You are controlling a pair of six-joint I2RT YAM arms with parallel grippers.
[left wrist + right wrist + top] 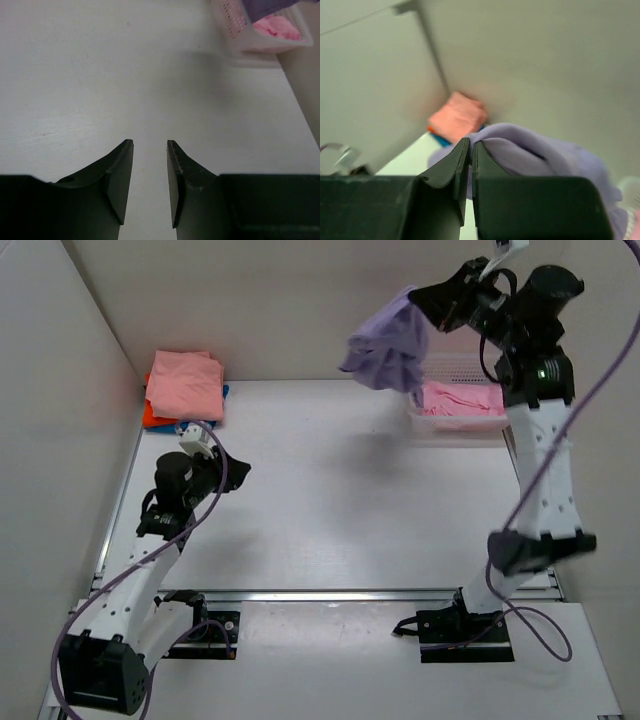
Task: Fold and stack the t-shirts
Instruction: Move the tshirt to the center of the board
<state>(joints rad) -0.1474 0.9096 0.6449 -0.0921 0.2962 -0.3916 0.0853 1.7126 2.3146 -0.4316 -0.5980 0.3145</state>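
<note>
From above, the lavender t-shirt (pixel 388 340) is seen hanging bunched from the right jaws above the basket (pixel 455 365). Folded t-shirts (pixel 186 383) are stacked at the table's (pixel 330 490) far left. At the left wrist, the left jaws are held partly open and empty. At the right wrist, the right jaws are clamped on lavender cloth.

I work over a white table (pixel 330 510), boxed in by a plain pale left wall (pixel 50 400) and a back wall (pixel 260 300) along its far edge. Light is soft and even, and shadows are faint.
</note>
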